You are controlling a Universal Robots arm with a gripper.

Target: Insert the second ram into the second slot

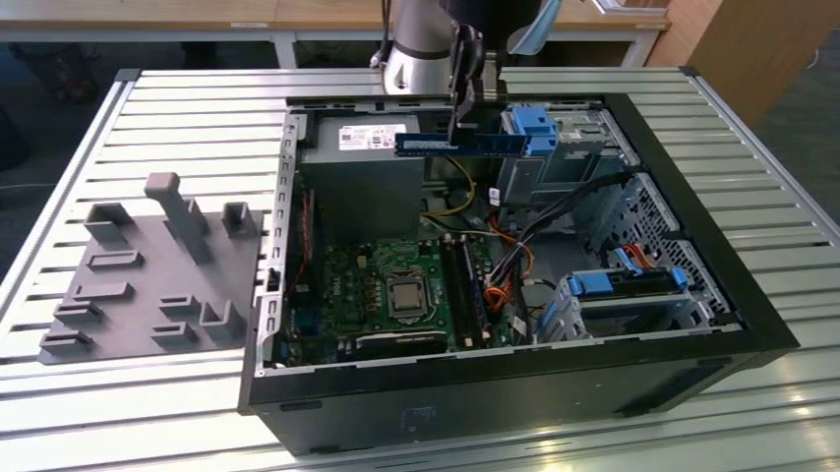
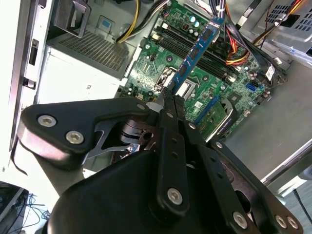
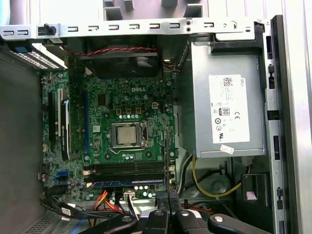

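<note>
The second ram [image 1: 493, 144] is a long blue stick with dark chips, held level above the open computer case at its far side. My gripper [image 1: 455, 130] is shut on its middle from above. In the second wrist view the ram [image 2: 197, 51] runs out from the gripper [image 2: 168, 96] over the green motherboard [image 2: 161, 58]. In the first wrist view the ram [image 3: 166, 156] shows edge-on as a thin dark line ahead of the gripper [image 3: 168, 197]. The dark memory slots [image 3: 129, 168] lie well below it, and another blue stick [image 3: 127, 183] sits in the slot beside them.
The case holds a grey power supply [image 1: 361, 138], blue drive caddies [image 1: 538, 126] and bundled cables [image 1: 506, 256] next to the memory slots [image 1: 469, 285]. A grey fixture plate [image 1: 145, 275] with upright pegs lies at the exterior view's left on the slatted table [image 1: 184, 108].
</note>
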